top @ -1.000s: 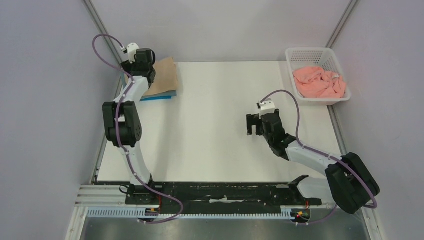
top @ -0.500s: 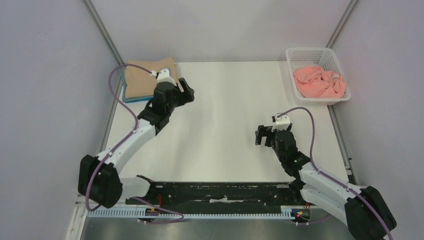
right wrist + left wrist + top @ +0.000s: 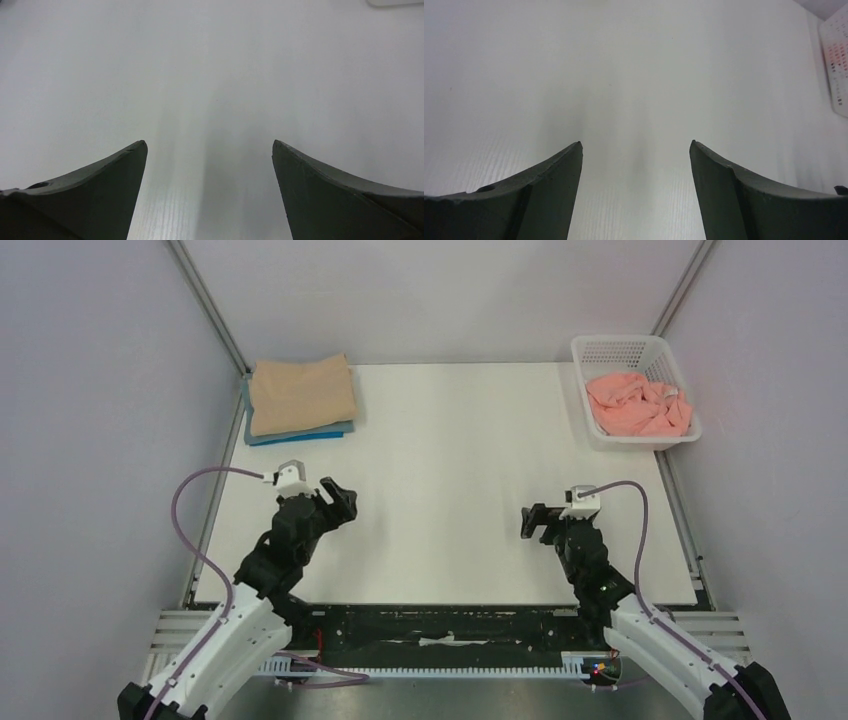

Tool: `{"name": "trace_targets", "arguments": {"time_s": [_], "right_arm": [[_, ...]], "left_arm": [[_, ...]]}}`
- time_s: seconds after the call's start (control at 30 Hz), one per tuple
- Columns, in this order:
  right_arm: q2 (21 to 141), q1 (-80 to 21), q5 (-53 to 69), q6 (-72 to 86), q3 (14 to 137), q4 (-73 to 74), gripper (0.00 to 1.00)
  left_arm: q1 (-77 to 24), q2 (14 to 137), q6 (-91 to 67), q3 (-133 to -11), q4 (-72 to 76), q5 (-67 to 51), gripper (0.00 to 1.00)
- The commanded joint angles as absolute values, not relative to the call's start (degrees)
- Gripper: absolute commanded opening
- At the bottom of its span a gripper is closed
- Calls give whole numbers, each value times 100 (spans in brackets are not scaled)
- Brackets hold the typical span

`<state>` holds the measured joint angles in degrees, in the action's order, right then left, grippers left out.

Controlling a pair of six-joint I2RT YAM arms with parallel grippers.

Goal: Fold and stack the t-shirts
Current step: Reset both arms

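The tan tee (image 3: pixel 300 392) lay folded at the far left corner of the table (image 3: pixel 450 440), on top of a blue tee (image 3: pixel 300 435). Only a thin blue edge showed, so there may have been more than one under it. The pink tee (image 3: pixel 640 405) sat crumpled in the white basket (image 3: pixel 628 344) at the far right. The left gripper (image 3: pixel 338 502) and the right gripper (image 3: pixel 535 523) were both wide open and held nothing, near the front of the table.
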<state>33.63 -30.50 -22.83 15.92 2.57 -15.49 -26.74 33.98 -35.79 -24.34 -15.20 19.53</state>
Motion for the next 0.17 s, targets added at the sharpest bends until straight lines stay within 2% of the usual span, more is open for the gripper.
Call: {"name": "trace_targets", "arguments": {"time_s": [0.0,0.13], "right_arm": [[2945,-3032,-2570,1699,54,-1600,98],[2603,-3032,-2647,1709,27,-1596,98]], "left_arm": [[-2656,2950,-3859,-2325,-1652,2257,84],[-2655,2820,-3866,-2345,-1761,2246,84]]}}
